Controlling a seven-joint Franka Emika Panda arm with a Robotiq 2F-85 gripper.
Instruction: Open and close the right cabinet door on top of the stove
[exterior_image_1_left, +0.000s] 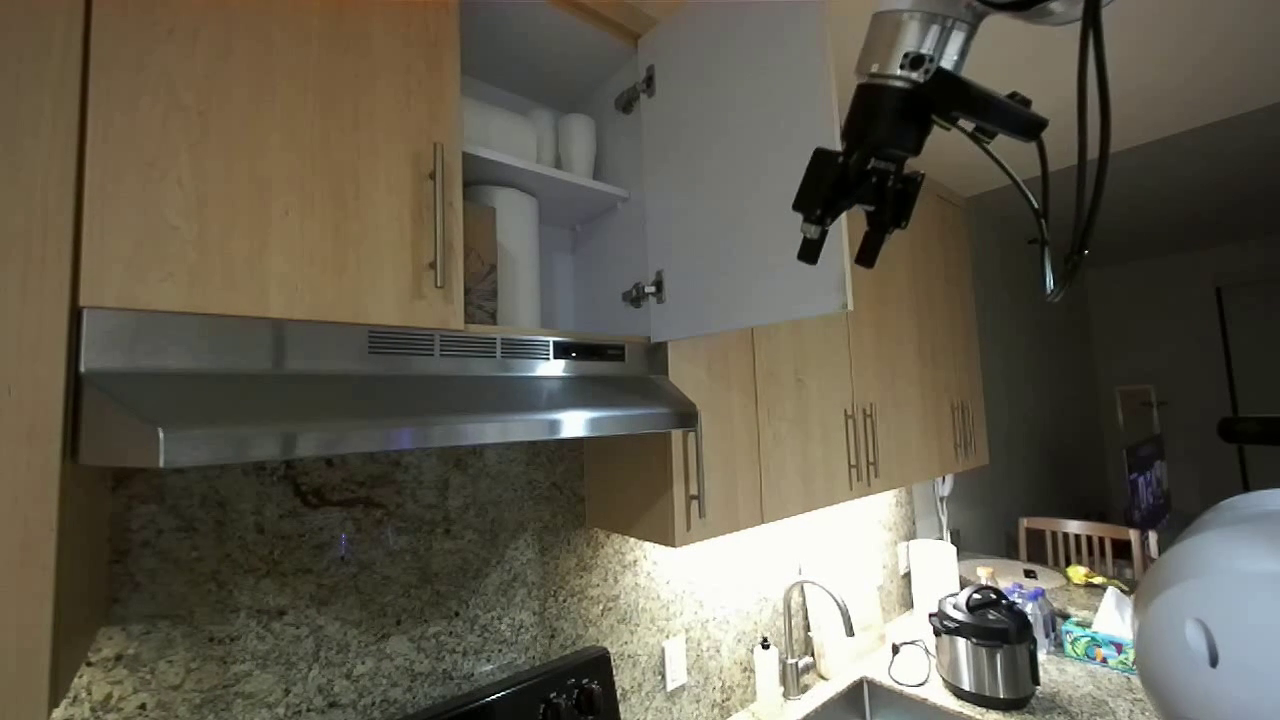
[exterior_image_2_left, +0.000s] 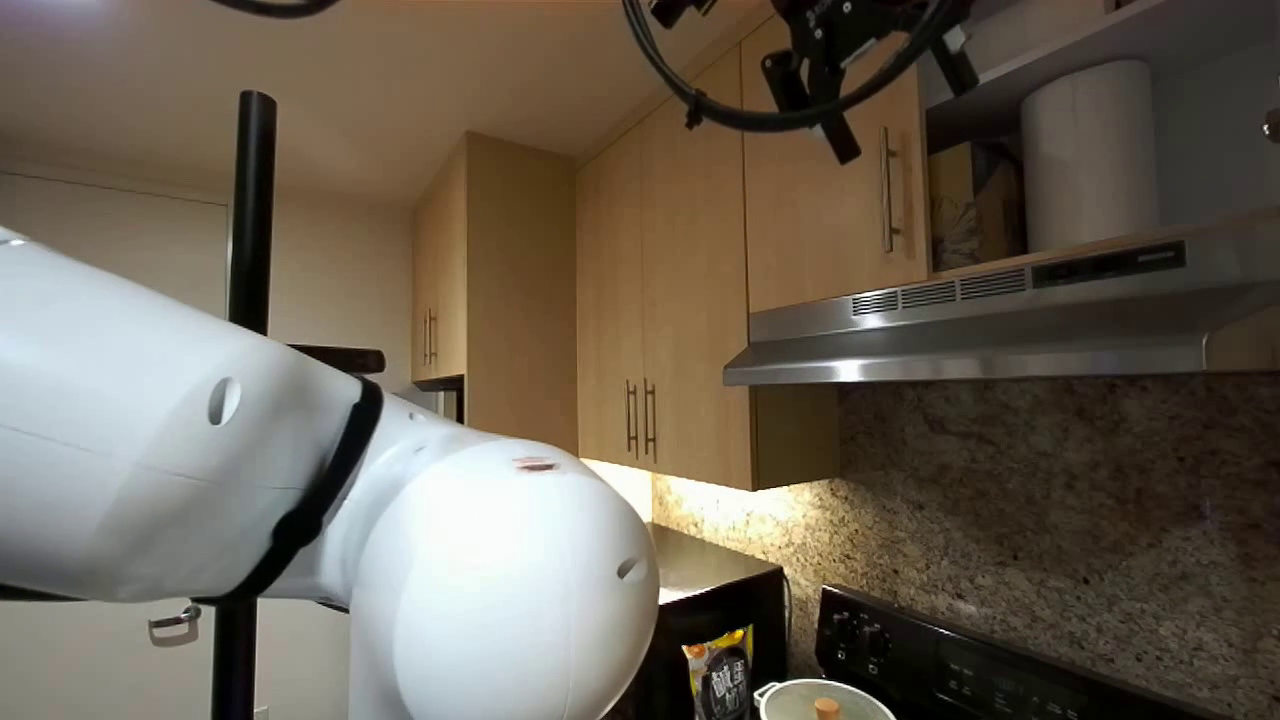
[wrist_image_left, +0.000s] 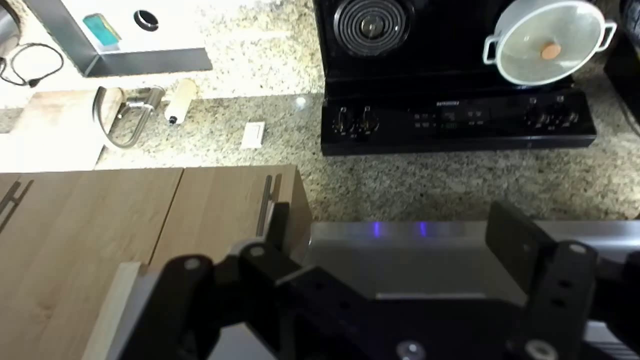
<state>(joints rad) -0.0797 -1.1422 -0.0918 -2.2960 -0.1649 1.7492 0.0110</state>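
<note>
The right cabinet door (exterior_image_1_left: 740, 180) stands wide open in an exterior view, its whitish inner face showing; its handle is hidden. In the wrist view its edge and inner face (wrist_image_left: 134, 300) show at the lower left, partly behind my gripper. My gripper (exterior_image_1_left: 840, 250) is open with nothing between its fingers, by the door's free edge on the inner-face side; I cannot tell if it touches. It also shows in an exterior view (exterior_image_2_left: 900, 110) and the wrist view (wrist_image_left: 392, 225). The stove (wrist_image_left: 450, 122) is black, below the hood; its back panel shows in both exterior views (exterior_image_1_left: 590, 680) (exterior_image_2_left: 950, 660).
The twin door (exterior_image_1_left: 270, 150) is shut. The steel range hood (exterior_image_1_left: 400, 400) juts out below the cabinet. The open cabinet holds a white roll (exterior_image_1_left: 517, 255) and white cups (exterior_image_1_left: 577, 145). Longer wall cabinets (exterior_image_1_left: 800, 410) stand beyond the open door. A white pot (wrist_image_left: 550, 45) sits on the stove.
</note>
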